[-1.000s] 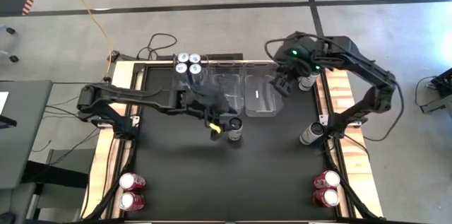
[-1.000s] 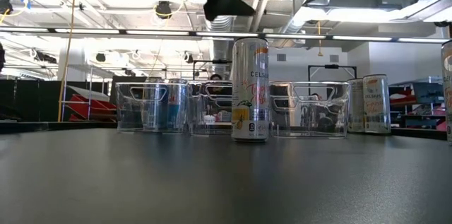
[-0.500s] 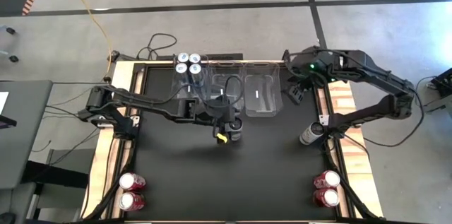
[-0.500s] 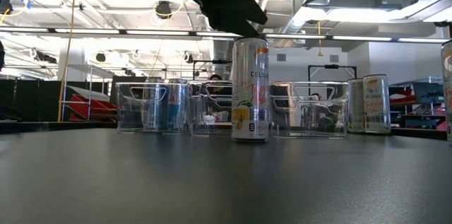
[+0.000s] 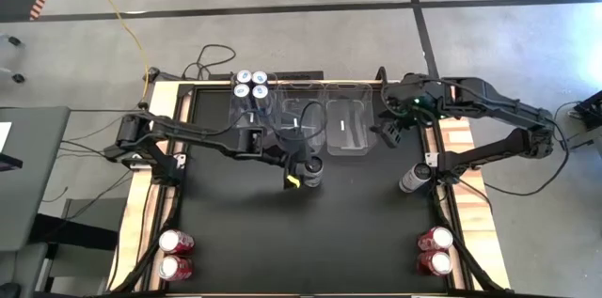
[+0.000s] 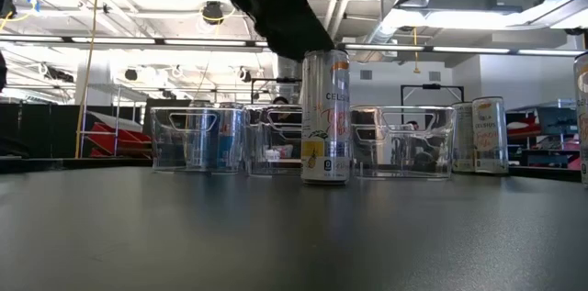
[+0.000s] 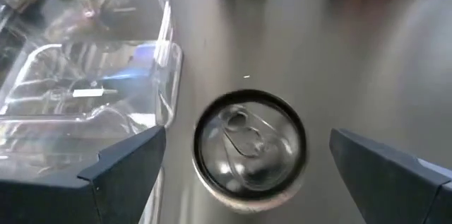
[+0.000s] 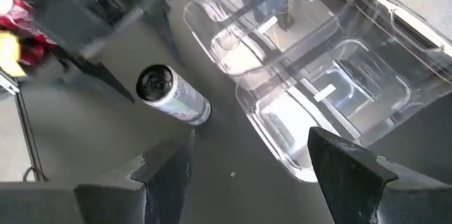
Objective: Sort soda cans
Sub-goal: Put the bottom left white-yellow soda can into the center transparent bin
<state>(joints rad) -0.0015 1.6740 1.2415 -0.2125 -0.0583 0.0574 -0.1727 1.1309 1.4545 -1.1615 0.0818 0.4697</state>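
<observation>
Silver can [image 6: 325,117], upright, colourful print

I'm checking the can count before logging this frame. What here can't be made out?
- Middle can: in the high view, the left gripper hides most of it.
- Blue cans in the left bin: low view blurs them through plastic.
- Rightmost can: cut off by the low view's edge.

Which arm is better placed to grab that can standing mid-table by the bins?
Left. The left gripper hangs open right over the can, a finger on each side. The right gripper hovers off beside the bins.
</observation>
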